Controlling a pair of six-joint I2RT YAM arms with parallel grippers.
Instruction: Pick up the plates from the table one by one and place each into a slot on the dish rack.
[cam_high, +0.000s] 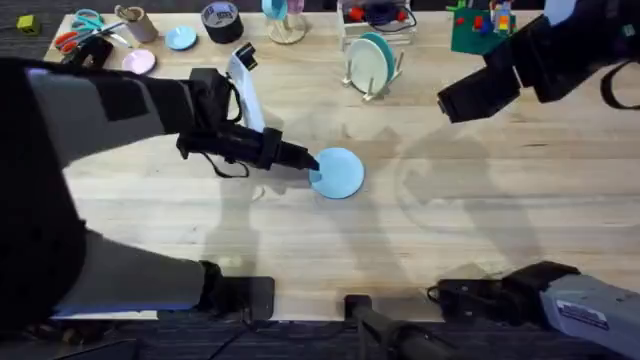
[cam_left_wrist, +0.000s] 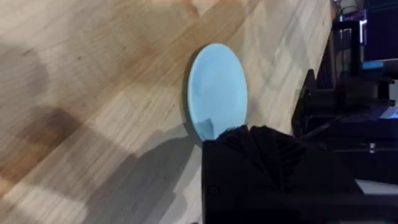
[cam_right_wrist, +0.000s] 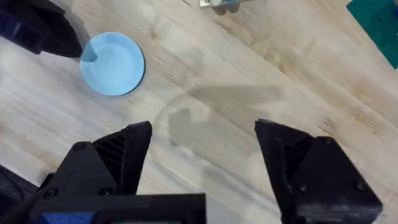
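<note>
- Left claw (cam_high: 312, 163) sits at the near-left rim of the blue plate (cam_high: 338, 172), which lies flat on the table (cam_high: 480, 230). In the left wrist view the fingertips overlap the plate edge, so you can read this as a rim pinch, probably closed on the edge; the plate shows no lift yet.
- Note the low, sideways approach of the arm: a flat plate offers no side wall, so the rim is the only place to grip.
- Right claw (cam_right_wrist: 202, 152) hangs high above bare wood with its jaws spread wide and nothing between them. It is held well apart from the plate, which leaves the left arm room to work.
- Dish rack (cam_high: 372, 68) stands at the far side of the table, past the blue plate. A pale green plate (cam_high: 368, 58) and a teal one stand upright among its pegs, so you can judge two plates as already placed.
- Expect the next move to need a lift and a turn to vertical, since the slots take a plate on edge only.
- Watch for slip: a thin rim grip on smooth plastic may let the plate swing or drop.
</note>
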